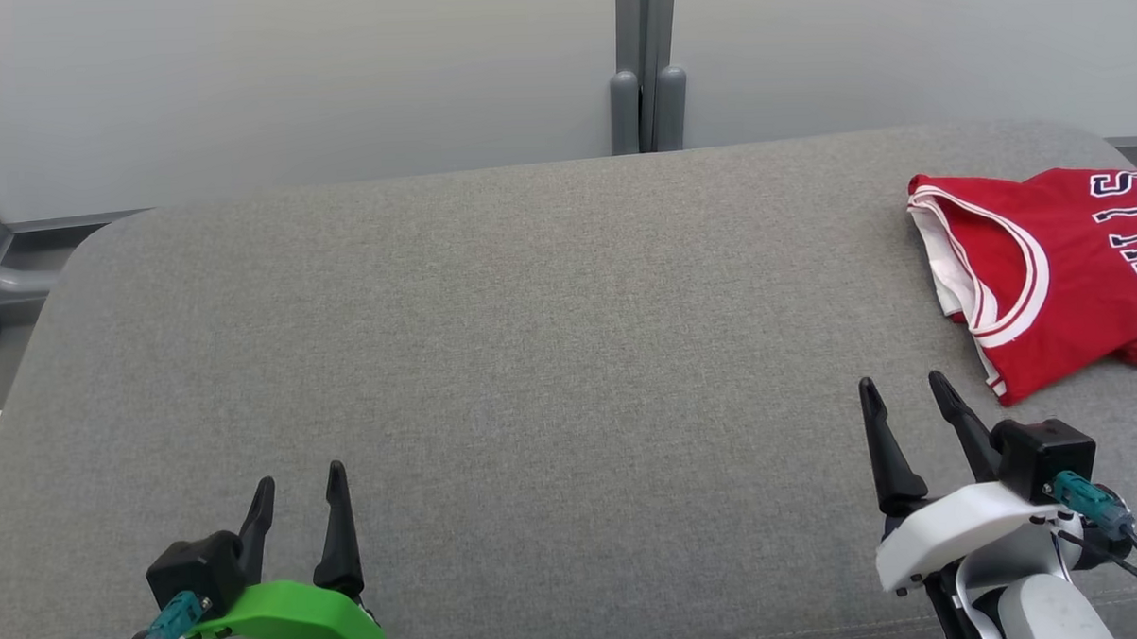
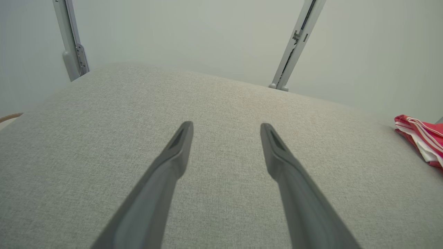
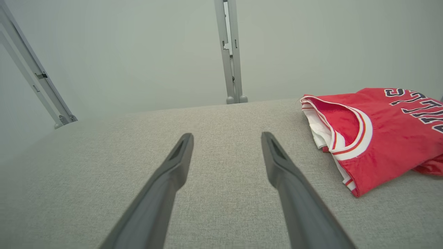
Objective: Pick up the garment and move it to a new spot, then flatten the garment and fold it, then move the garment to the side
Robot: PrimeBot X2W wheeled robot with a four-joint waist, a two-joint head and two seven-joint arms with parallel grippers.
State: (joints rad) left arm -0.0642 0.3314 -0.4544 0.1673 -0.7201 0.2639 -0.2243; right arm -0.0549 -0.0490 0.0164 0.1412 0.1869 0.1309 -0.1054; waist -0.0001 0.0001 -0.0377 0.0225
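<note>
Head view has the left pincer (image 1: 301, 474) and the right pincer (image 1: 902, 379) both low at the near edge of a grey fabric-covered counter (image 1: 530, 311), well apart from each other. Each one points away from the robot.

Both pincers are released. Their two dark fingers stand spread, with bare grey cloth showing in the gap, and neither grasps or touches anything.

A red basketball jersey (image 1: 1068, 274) lies on the counter ahead of the right pincer and off to its right. It is near that pincer's fingertips but clear of them. It is a folded bundle with layered edges, with white and red banding along a curved opening that faces the pincer. Dark letters outlined in white run across its far part, cut off at the frame edge.

From the right wrist view, the jersey sits just beyond and to the right of the right-hand finger (image 3: 294, 193), with a strip of counter between them.

From the left wrist view, only a red and white corner of the jersey shows, far out to the right of the left pincer and well apart from it.

Beyond both pincers, past the far edge of the counter, a pale wall (image 1: 286, 74) rises with a grey upright post (image 1: 648, 71) against it.
</note>
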